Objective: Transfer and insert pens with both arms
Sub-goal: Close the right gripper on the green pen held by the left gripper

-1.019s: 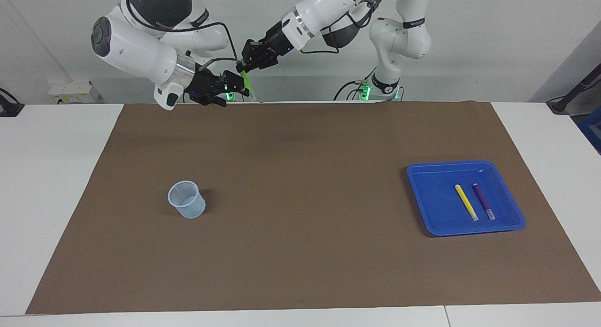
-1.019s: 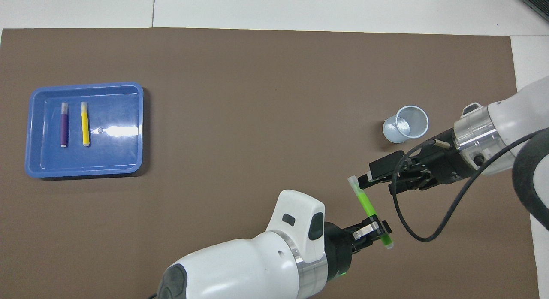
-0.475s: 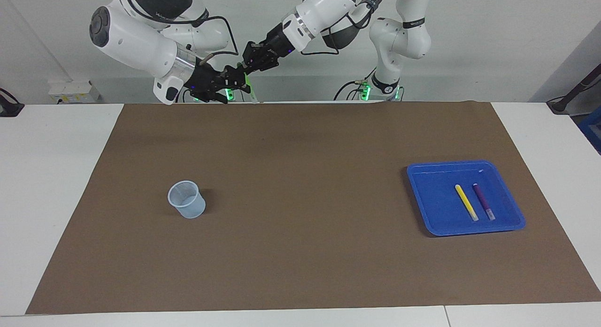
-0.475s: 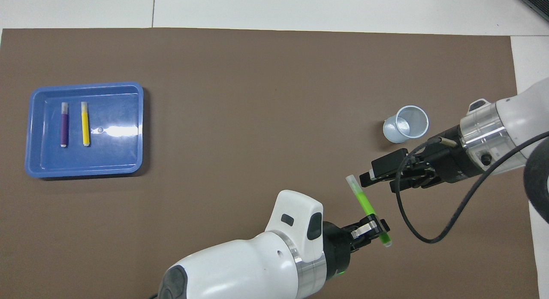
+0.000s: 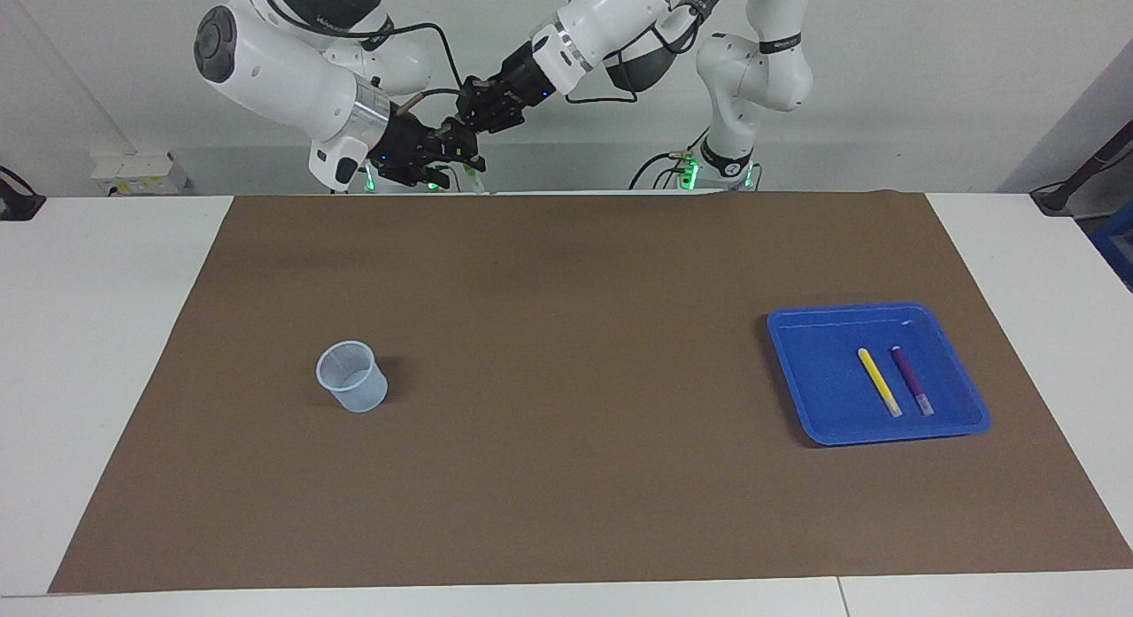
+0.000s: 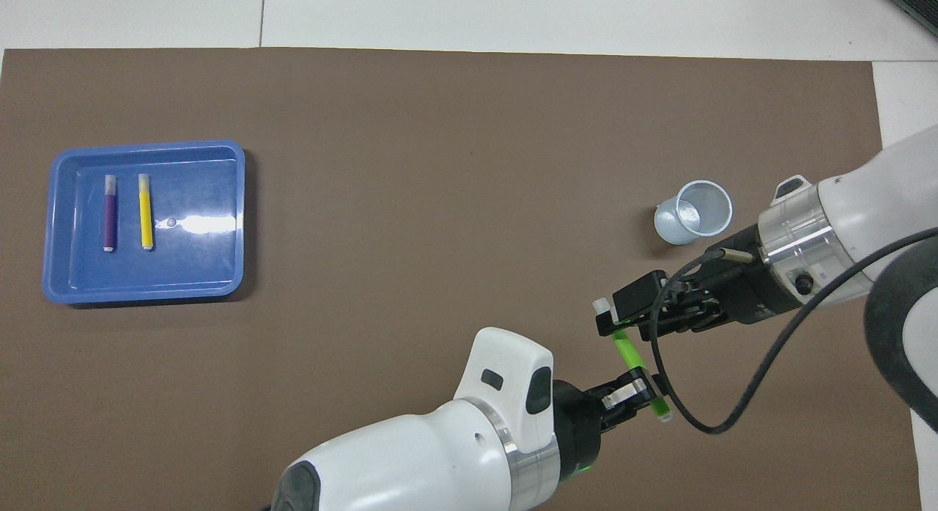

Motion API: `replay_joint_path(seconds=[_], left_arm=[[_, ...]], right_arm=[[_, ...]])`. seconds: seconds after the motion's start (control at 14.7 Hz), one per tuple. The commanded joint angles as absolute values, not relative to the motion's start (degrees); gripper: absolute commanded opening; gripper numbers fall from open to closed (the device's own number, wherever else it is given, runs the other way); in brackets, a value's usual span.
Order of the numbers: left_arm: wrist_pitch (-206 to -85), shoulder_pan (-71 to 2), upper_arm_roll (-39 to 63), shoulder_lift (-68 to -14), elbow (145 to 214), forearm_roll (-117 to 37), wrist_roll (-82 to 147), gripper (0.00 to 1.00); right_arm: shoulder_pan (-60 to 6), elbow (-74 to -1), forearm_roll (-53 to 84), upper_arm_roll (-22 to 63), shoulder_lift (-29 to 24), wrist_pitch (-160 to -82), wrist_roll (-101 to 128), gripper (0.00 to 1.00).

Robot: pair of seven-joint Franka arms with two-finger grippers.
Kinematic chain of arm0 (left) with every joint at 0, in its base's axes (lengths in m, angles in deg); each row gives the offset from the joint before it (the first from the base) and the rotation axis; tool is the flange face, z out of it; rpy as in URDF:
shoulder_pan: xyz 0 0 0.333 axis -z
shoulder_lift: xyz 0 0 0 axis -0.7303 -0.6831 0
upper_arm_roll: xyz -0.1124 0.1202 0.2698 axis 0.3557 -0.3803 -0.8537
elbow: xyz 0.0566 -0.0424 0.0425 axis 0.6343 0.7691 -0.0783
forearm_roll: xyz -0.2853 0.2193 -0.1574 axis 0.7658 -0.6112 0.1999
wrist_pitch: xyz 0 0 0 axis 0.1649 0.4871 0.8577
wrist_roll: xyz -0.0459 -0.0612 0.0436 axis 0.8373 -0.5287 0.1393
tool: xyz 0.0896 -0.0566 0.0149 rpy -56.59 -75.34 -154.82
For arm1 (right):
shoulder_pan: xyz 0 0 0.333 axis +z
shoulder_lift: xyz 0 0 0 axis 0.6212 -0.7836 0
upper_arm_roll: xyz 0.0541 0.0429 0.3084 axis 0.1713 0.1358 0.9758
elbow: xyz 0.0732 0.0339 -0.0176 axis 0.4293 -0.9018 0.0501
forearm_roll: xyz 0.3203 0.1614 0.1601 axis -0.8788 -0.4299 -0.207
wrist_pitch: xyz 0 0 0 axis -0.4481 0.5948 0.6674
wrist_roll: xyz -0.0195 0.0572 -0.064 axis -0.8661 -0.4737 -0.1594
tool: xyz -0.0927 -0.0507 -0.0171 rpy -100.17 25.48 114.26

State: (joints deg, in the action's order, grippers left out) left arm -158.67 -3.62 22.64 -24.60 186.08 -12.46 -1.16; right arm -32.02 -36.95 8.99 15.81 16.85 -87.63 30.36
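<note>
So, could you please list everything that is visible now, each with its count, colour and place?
green pen: one, green, in the air between both hands, over the mat
yellow pen: one, yellow, in the tray
purple pen: one, purple, in the tray beside the yellow pen
tray: one, blue, toward the left arm's end
cup: one, pale blue, upright, toward the right arm's end
mat: one, brown, covering the table
left hand: shut on the green pen's lower part
right hand: around its capped end

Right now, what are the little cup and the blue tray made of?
The cup looks like thin, see-through plastic: pale, cloudy, and the brown mat shows faintly through its wall. The blue tray looks like hard, glossy plastic, since a bright glare shines off its floor beside the yellow pen. Neither can be told for sure by looks alone.
</note>
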Motion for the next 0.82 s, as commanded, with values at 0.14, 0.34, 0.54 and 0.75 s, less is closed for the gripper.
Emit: replay_joint_path(seconds=[0.14, 0.34, 0.54, 0.75], left_arm=[[-160.26, -2.44, 22.01, -23.03, 188.08, -11.53, -0.65, 0.0], [-160.26, -2.35, 22.01, -23.03, 188.08, -11.53, -0.65, 0.0], [-160.26, -2.44, 22.01, -23.03, 188.08, -11.53, -0.74, 0.0], [-160.26, -2.35, 22.01, -23.03, 188.08, -11.53, -0.74, 0.0]], right_arm=[[-31.81, -37.27, 8.16, 15.81, 18.77, -84.82, 33.76, 0.62], [-31.9, -37.62, 8.42, 15.81, 19.65, -83.76, 34.02, 0.57], [-31.99, -37.62, 8.6, 15.81, 19.66, -82.97, 34.02, 0.52], [-31.9, -38.15, 8.69, 15.81, 19.83, -83.06, 33.94, 0.47]])
